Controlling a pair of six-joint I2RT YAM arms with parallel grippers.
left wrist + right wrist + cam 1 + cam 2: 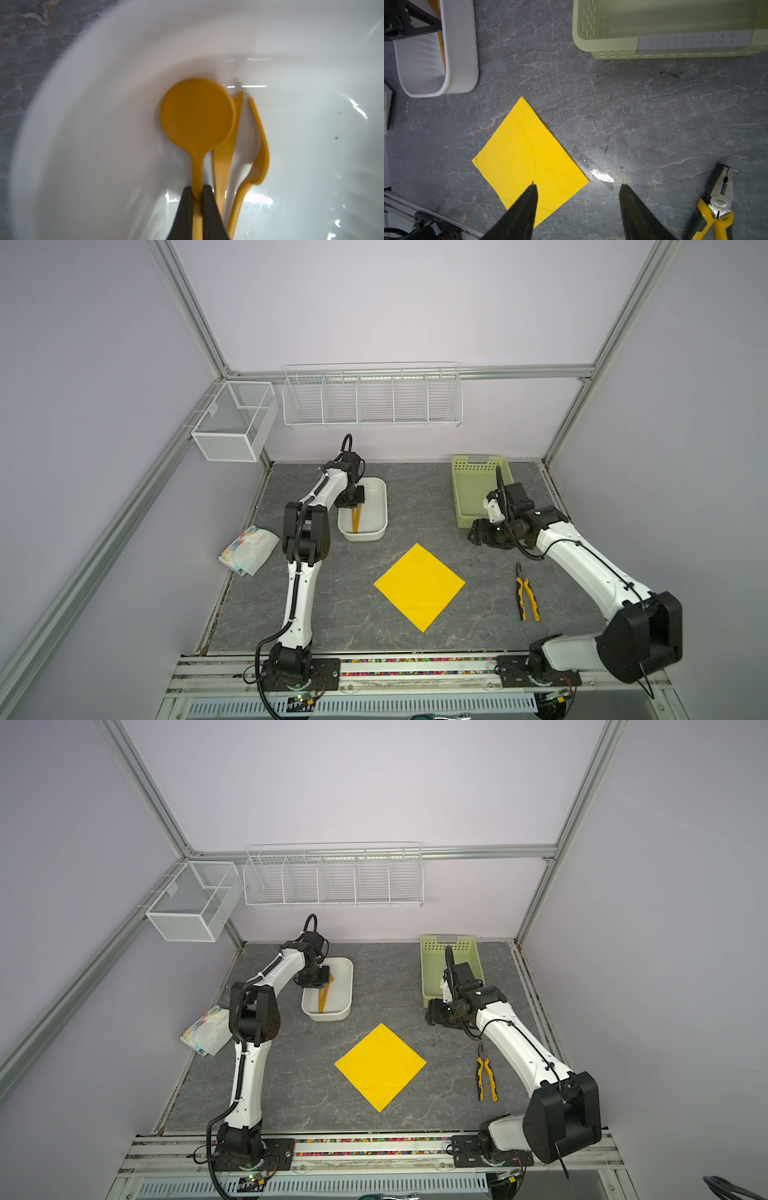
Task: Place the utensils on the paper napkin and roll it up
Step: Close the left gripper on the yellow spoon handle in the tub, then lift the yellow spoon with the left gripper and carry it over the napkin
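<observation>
As left gripper (pixel 197 187) pinches spoon (pixel 197 116), tub wall (pixel 99 108) near.

Showing plain bright yellow on the paper napkin (pixel 419 587); orange on the utensils (pixel 197 116); glossy white on the tub (pixel 361 536); pale green with rows of round holes on the basket (pixel 459 489); yellow-and-black handles on the pliers (pixel 719 204); dark grey with pale marble veining on the tabletop (pixel 332 605); and showing multicoloured print on the white packet (pixel 249 549).
</observation>
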